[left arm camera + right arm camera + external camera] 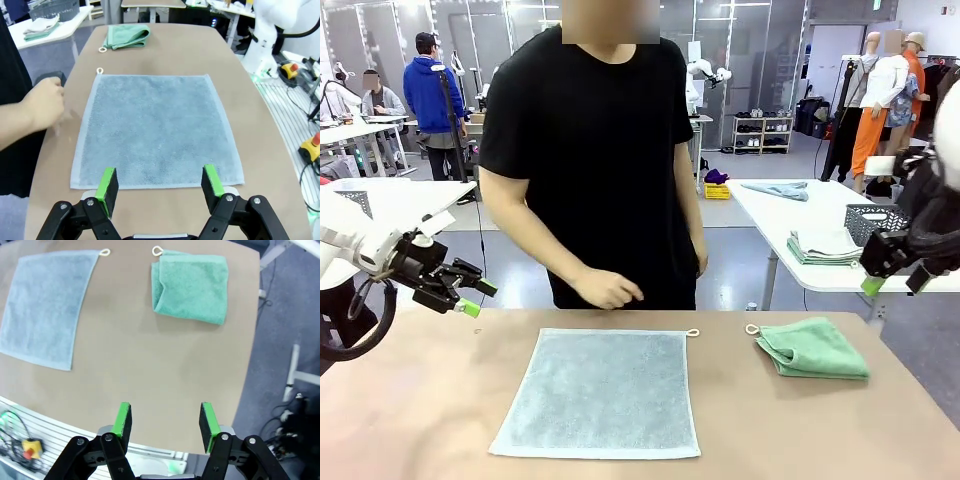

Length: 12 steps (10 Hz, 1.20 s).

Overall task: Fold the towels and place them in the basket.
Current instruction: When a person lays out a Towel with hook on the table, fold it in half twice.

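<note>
Desk (420,420): pale blue-grey towel (600,392) flat at centre, fold not begun. Green towel (812,348) folded, right of centre (basket step pending). Left end effector (478,298) and right end effector (895,283) hover at frame edges, wide open, empty. Next move likely calls for pinching flat towel's corners.

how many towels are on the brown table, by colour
blue-grey towel, spread flat: 1
green towel, folded: 1
total: 2
</note>
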{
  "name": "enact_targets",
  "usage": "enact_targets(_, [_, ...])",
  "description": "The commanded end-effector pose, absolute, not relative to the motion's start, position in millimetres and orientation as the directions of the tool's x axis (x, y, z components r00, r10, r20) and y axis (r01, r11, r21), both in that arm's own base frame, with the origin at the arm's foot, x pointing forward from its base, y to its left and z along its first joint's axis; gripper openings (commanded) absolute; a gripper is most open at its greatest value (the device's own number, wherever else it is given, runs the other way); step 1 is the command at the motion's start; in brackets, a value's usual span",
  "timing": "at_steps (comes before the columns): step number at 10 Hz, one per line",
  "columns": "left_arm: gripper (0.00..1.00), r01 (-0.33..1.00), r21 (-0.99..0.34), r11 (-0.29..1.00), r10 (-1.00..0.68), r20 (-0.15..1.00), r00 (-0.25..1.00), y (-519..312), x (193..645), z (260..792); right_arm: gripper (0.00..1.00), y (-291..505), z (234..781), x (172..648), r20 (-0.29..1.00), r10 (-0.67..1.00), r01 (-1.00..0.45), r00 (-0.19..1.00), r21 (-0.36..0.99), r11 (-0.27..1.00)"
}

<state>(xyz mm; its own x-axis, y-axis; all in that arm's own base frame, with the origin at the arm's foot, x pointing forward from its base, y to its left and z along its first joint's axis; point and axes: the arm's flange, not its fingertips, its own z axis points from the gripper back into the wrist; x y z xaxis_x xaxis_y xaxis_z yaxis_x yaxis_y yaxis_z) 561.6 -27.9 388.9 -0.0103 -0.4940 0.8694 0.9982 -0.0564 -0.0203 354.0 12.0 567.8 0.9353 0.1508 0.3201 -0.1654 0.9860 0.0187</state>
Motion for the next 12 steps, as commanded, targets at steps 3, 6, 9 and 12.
enact_targets(3, [0.85, 0.982, -0.016, 0.19, -0.683, 0.716, 0.144, -54, 484, 459, 0.69, 96, 574, 364, 0.205, 0.586, -0.497, 0.784, -0.36, 0.79])
enact_targets(6, [0.85, 0.934, 0.012, 0.357, -0.752, 0.597, 0.279, -110, 449, 481, 0.69, 163, 547, 382, -0.044, 0.87, -0.784, 0.49, -0.459, 0.419])
enact_targets(9, [0.85, 0.865, 0.053, 0.499, -0.768, 0.489, 0.413, -154, 435, 489, 0.69, 210, 509, 395, -0.124, 0.985, -0.947, 0.123, -0.31, 0.079])
enact_targets(12, [0.85, 0.889, 0.211, 0.407, -0.873, 0.377, 0.31, -175, 429, 492, 0.69, 227, 483, 385, -0.07, 0.997, -0.986, 0.024, -0.168, 0.012])
